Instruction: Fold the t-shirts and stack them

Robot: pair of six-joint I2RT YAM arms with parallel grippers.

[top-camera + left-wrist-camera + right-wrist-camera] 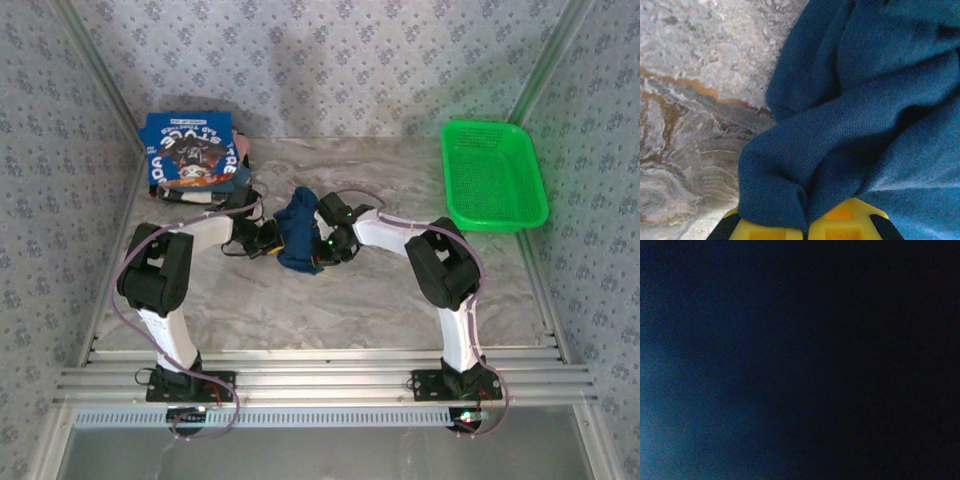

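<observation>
**Top external**
- Item 1: navy t-shirt (297, 230), 1 loose crumpled bundle at mid-surface, between the 2 arms.
- Item 2: folded t-shirt (193, 152), brighter blue with white lettering and a dark graphic. It lies flat at the far left corner of the surface (330, 310), well apart from item 1.
- Left claw (268, 240) meets the bundle's left edge.
- Right claw (327, 245) meets the bundle's right edge and is partly buried in cloth.
- Basket (493, 175): green mesh, far right, nothing seen in it.

**Left wrist**
- The yellow fingertips (840, 220) are clenched on a doubled fold of item 1, with cloth bulging out between them.
- The knit is fine and matte.
- The rest of the cloth drapes away over the marbled surface in soft rolls.

**Right wrist**
- The lens is smothered by dark blue cloth and no fingers can be made out.
- The claw is clenched. Whether a fold is caught in it cannot be told.

**Handling notes, judged**
- Item 1 is light, limp and not fragile.
- It will sag and bunch wherever it is unsupported, and it holds no shape of its own.
- The knit should grip well, so the risk is catching 2 layers at once rather than slipping.
- It is best taken at single-layer edges, such as the shoulders or hem corners, with 1 claw on each side.
- It should then be drawn apart and laid flat before any fold.
- The stack spot is on item 2.
</observation>
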